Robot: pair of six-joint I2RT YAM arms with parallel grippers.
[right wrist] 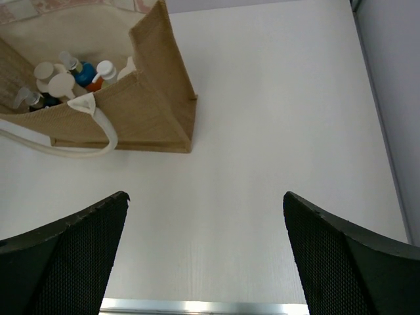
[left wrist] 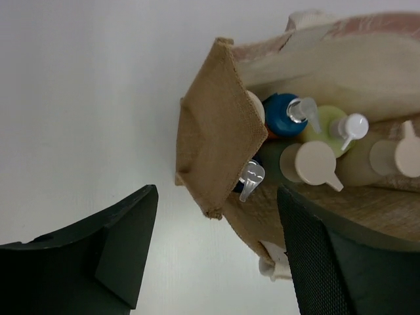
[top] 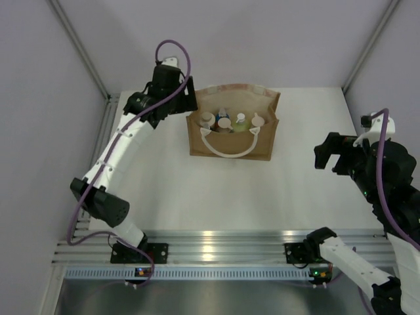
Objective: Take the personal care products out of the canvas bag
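Top external view has the canvas bag (top: 264, 143) standing upright on the white counter (top: 197, 203), mouth open, with a white handle (top: 230, 153) looping down over its near wall. The bottles (top: 224, 123) are all inside the bag, packed in a row just behind that near wall with their caps up. None lies on the counter outside the bag.

The left end effector (top: 189, 98) sits at the bag's far left corner. Its wrist view shows the two fingers spread wide, pinching nothing, with the bag's left end wall between them. Whether either finger touches the cloth cannot be told. Looking into the bag from that side, a dark-capped bottle (left wrist: 248, 178) with a clear pump is tucked right against the left end wall. A blue-capped bottle (left wrist: 285, 113) stands behind it, a yellow-green bottle (left wrist: 326, 123) with a white pump is next along, and two cream-capped bottles (left wrist: 308, 162) stand nearest the near wall.

The right end effector (top: 322, 155) hangs well apart from the bag, off its right side. Its own camera shows the fingers spread and holding nothing, above bare counter, with the bag's right end wall up in the far left of that view.
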